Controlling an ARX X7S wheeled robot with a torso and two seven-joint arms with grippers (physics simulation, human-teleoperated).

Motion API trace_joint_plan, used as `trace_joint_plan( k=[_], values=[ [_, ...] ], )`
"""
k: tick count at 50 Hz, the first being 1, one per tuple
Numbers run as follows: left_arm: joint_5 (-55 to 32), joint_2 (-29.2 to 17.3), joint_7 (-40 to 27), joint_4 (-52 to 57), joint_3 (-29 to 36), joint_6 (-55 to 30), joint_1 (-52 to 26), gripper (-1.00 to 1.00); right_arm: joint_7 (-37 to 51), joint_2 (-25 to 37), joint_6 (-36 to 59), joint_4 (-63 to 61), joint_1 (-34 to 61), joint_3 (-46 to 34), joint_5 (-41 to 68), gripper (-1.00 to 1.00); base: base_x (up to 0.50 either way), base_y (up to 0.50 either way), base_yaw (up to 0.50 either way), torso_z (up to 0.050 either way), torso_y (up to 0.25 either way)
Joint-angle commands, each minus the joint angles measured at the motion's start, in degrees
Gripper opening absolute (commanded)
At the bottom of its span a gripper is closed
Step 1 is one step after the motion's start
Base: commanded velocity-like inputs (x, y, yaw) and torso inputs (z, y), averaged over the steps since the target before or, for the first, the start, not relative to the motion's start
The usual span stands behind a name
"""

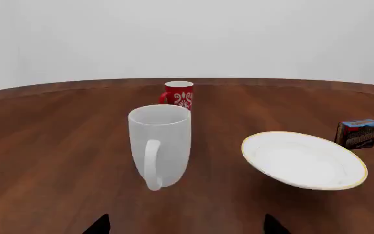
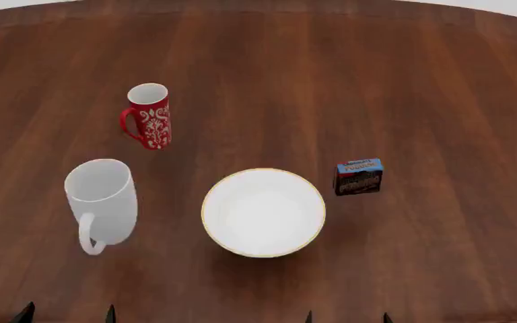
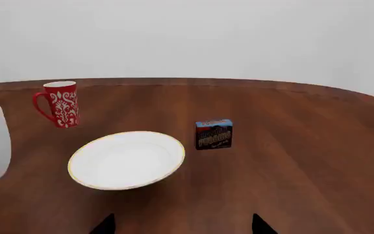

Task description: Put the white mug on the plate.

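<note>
Wooden table [image 2: 420, 87] bears white mug [image 2: 103, 202]; both grippers' tips spread, mostly cropped.

The table [image 2: 402, 81] looks like dark brown wood with long visible grain and a smooth, slightly satin surface. The white mug [image 2: 102, 199] and the plate [image 2: 263, 212] look like glazed ceramic, smooth and a little glossy, and the plate has a thin gold line on its rim; the red mug [image 2: 150, 115] seems to be the same kind of ceramic, with a white printed ornament. The small box [image 2: 358, 176] looks like printed cardboard with a smooth face.
</note>
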Motion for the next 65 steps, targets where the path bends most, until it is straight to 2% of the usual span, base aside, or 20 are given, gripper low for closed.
trace_joint_plan(
  k=[1, 19, 27, 36, 43, 49, 52, 54, 65],
  values=[
    [-0.56, -0.57, -0.64, 0.00, 0.64, 0.00, 0.00, 1.00, 0.72, 0.54, 0.00, 0.00, 0.00, -0.72, 0.00, 1.00, 0.00, 0.00, 0.00, 0.000, 0.000],
    [-2.55, -3.23, -3.90, -0.70, 4.29, 1.15, 0.22, 1.00, 4.54, 3.28, 0.27, 0.76, 0.07, -3.91, 1.70, 1.00, 0.00, 0.00, 0.00, 0.000, 0.000],
    [-2.73, -4.90, -4.68, 10.62, 5.18, -5.55, -0.23, 1.00, 6.03, 4.86, 5.68, -8.70, 0.64, -4.69, 0.68, 1.00, 0.00, 0.00, 0.00, 0.000, 0.000],
    [-1.77, -7.64, -4.27, 25.77, 6.50, -16.24, -4.83, 1.00, 5.25, 7.55, 18.97, -26.71, 7.22, -4.31, 1.94, 1.00, 0.00, 0.00, 0.00, 0.000, 0.000],
    [-2.24, -9.00, -3.98, 33.35, 6.18, -23.46, -9.55, 1.00, 5.12, 8.61, 26.50, -33.29, 12.94, -3.83, 2.86, 1.00, 0.00, 0.00, 0.00, 0.000, 0.000],
    [-2.89, -9.10, -4.07, 35.99, 6.40, -26.44, -11.83, 1.00, 5.33, 8.82, 31.17, -37.26, 15.70, -2.74, 4.43, 1.00, 0.00, 0.00, 0.00, 0.000, 0.000],
    [-3.30, -9.06, -4.21, 36.92, 6.33, -27.22, -12.43, 1.00, 5.60, 9.10, 33.06, -39.41, 16.63, -2.42, 4.73, 1.00, 0.00, 0.00, 0.00, 0.000, 0.000],
    [-2.80, -9.09, -4.33, 32.43, 6.59, -20.34, -10.28, 1.00, 5.79, 9.32, 33.99, -40.36, 17.18, -2.42, 4.71, 1.00, 0.00, 0.00, 0.00, 0.000, 0.000],
    [-4.19, -9.69, -4.75, 31.14, 5.25, -19.26, -10.77, 1.00, 6.87, 9.33, 33.07, -41.26, 17.49, -1.45, 5.31, 1.00, 0.00, 0.00, 0.00, 0.000, 0.000]
  ],
)
